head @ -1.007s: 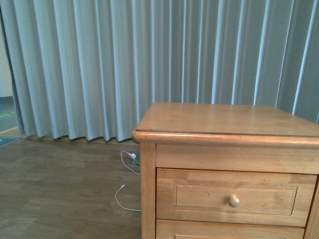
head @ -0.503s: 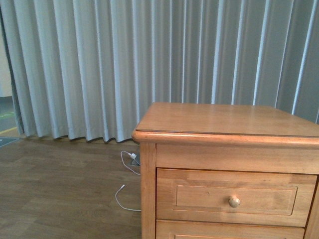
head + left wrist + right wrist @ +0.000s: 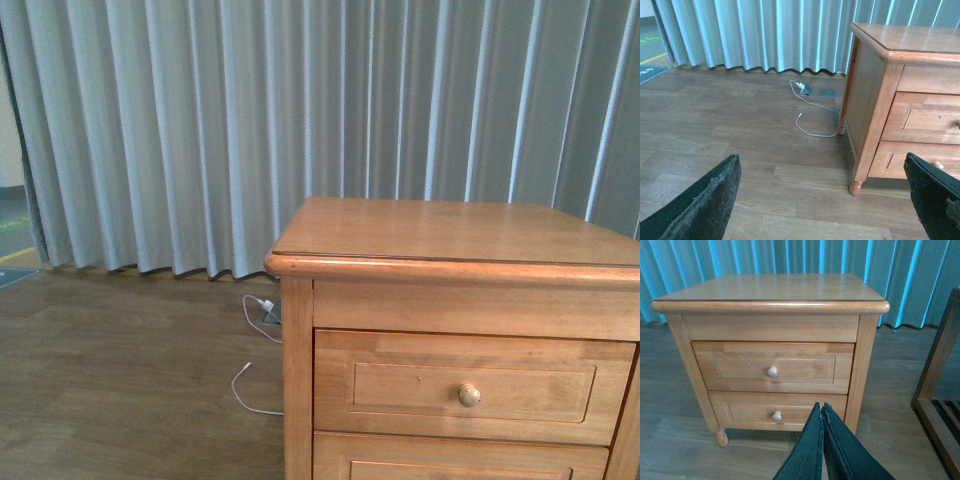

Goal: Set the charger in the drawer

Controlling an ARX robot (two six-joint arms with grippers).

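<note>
charger is at the floor socket beside the nightstand; we judge such a plug cube light and stiff, best pinched across its flat sides. drawer (image 3: 772, 367) sits fully closed in the nightstand (image 3: 450, 240), its knob (image 3: 772, 372) the only handle and small enough to slip. left claw (image 3: 830, 200) gapes wide and empty; right claw (image 3: 821, 450) is pressed closed on nothing. white cable (image 3: 812, 117) lies on the floor beside the nightstand, curtain (image 3: 300, 130) behind, nothing blocking the drawer front.
</note>
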